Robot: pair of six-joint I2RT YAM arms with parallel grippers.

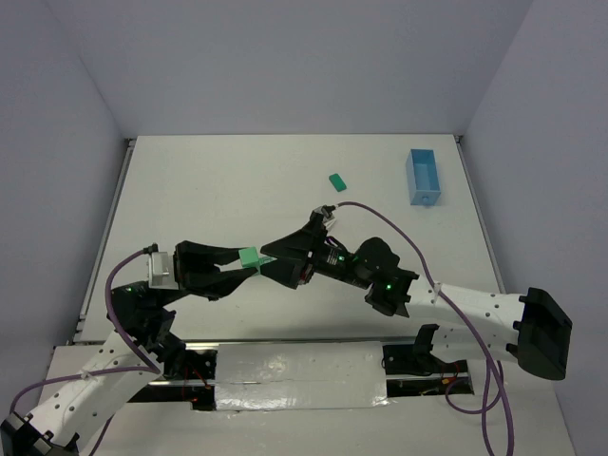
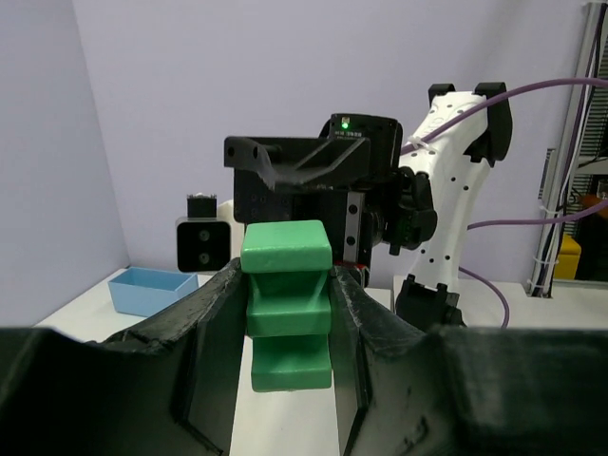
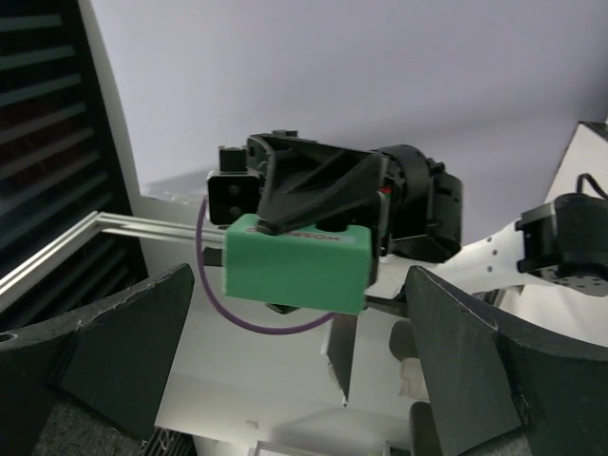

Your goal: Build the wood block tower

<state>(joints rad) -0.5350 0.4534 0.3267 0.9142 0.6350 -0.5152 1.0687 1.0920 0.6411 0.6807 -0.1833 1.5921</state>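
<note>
A green notched wood block hangs above the table's middle, with my left gripper shut on its sides. In the left wrist view the block sits stepped between the two dark fingers. My right gripper faces it nose to nose, its jaws wide open. In the right wrist view the block floats ahead of the right gripper, between and beyond its fingers, touching neither. A second small green block lies flat on the table farther back.
A light blue plastic box stands at the back right, also seen as the box in the left wrist view. A purple cable loops over the right arm. White walls close the table on three sides.
</note>
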